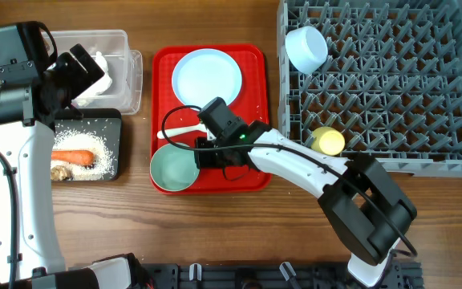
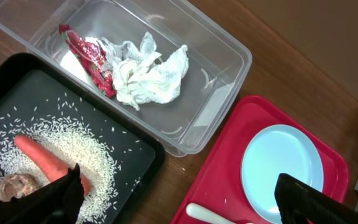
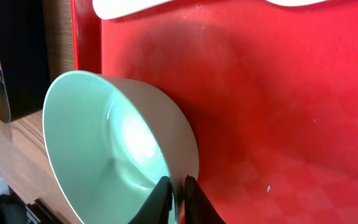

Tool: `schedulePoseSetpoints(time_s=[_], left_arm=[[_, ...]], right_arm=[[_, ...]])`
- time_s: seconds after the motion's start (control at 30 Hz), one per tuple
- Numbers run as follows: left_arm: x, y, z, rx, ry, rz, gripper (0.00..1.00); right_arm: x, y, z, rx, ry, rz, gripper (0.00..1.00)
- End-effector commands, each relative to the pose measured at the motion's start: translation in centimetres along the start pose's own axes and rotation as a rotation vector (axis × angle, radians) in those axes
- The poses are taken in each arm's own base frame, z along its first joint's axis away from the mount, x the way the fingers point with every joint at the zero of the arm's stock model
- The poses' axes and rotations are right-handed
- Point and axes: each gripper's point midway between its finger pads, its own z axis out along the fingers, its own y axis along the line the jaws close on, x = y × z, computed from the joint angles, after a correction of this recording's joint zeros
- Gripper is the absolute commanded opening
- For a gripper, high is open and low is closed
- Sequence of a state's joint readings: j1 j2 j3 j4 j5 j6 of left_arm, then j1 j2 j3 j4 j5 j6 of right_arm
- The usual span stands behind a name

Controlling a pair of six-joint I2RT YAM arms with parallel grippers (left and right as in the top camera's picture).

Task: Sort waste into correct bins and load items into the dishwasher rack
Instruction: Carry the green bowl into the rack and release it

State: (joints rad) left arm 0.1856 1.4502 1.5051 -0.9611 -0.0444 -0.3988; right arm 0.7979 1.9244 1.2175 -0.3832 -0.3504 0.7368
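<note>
The right gripper (image 3: 178, 190) is clamped on the rim of the pale green bowl (image 3: 104, 149), with the wall pinched between its fingers. The bowl sits at the front-left corner of the red serving tray (image 3: 278, 112). The dishwasher rack (image 1: 407, 96) lies well apart, to the bowl's right and farther back; the right arm is nearer. The left gripper (image 2: 182, 193) hangs spread and empty above the bins. No writing is legible.

Glossy smooth pale green bowl (image 3: 92, 143), glossy faintly textured red tray (image 3: 278, 93), clear plastic tub (image 2: 229, 68), matt black tray (image 2: 17, 87), crumpled paper napkin (image 2: 148, 78), wood-grain table (image 2: 303, 56), grey plastic rack (image 1: 407, 96).
</note>
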Motion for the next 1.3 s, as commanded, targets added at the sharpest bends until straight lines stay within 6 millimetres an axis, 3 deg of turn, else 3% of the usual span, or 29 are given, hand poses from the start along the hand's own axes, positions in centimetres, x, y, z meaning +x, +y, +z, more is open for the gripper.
schedulePoseSetpoints(time_s=[0.0,0.13,0.2,0.23,0.33,0.4,0.43,0.47,0.5,0.53,0.57,0.6,0.73,0.87,0.97,1.1,1.17,1.27], left_arm=[[-0.6,0.1,-0.2,-0.005,-0.017,-0.009,1.00],[-0.6,0.1,-0.2,-0.004,-0.017,-0.009,1.00],[-0.6,0.1,-0.2,-0.004,-0.017,-0.009,1.00],[-0.6,0.1,-0.2,-0.004,-0.017,-0.009,1.00],[-0.6,0.1,-0.2,-0.004,-0.017,-0.009,1.00],[-0.6,0.1,-0.2,-0.004,-0.017,-0.009,1.00],[-0.6,0.1,-0.2,-0.004,-0.017,-0.009,1.00],[-0.6,0.1,-0.2,-0.004,-0.017,-0.009,1.00],[-0.6,0.1,-0.2,-0.004,-0.017,-0.009,1.00],[-0.6,0.1,-0.2,-0.004,-0.017,-0.009,1.00],[-0.6,0.1,-0.2,-0.004,-0.017,-0.009,1.00],[-0.6,0.1,-0.2,-0.004,-0.017,-0.009,1.00],[-0.6,0.1,-0.2,-0.004,-0.017,-0.009,1.00],[-0.6,0.1,-0.2,-0.004,-0.017,-0.009,1.00],[-0.6,0.1,-0.2,-0.004,-0.017,-0.009,1.00],[-0.6,0.1,-0.2,-0.004,-0.017,-0.009,1.00],[-0.6,0.1,-0.2,-0.004,-0.017,-0.009,1.00],[-0.6,0.1,-0.2,-0.004,-0.017,-0.009,1.00]], right_arm=[[1.3,-0.1,1.9,0.019,0.040,0.010,0.08],[1.3,0.3,2.1,0.011,0.052,0.005,0.04],[0.3,0.4,0.9,0.010,0.043,-0.012,0.04],[-1.0,0.2,-0.7,0.023,0.023,-0.033,0.04],[-6.7,-1.6,-9.7,0.109,-0.166,-0.042,0.04],[-10.7,-5.1,-17.7,0.282,-0.399,0.003,0.04],[-11.5,-6.5,-20.3,0.362,-0.477,0.028,0.04],[-12.8,-10.1,-26.9,0.589,-0.680,0.088,0.04],[-13.0,-12.2,-31.8,0.792,-0.811,0.092,0.04],[-12.7,-13.9,-37.0,1.044,-0.923,0.086,0.04],[-12.3,-14.5,-40.6,1.253,-0.974,0.059,0.04],[-12.5,-14.5,-41.3,1.341,-0.949,0.005,0.04],[-13.3,-16.0,-40.7,1.719,-0.624,-0.231,0.04],[-14.4,-18.4,-35.9,1.831,-0.306,-0.414,0.04],[-14.2,-19.5,-33.2,1.823,-0.200,-0.478,0.04],[-13.6,-18.5,-28.5,1.662,-0.147,-0.613,0.04],[-13.6,-18.1,-27.6,1.627,-0.158,-0.631,0.04],[-13.7,-18.6,-28.0,1.633,-0.157,-0.613,0.04]])
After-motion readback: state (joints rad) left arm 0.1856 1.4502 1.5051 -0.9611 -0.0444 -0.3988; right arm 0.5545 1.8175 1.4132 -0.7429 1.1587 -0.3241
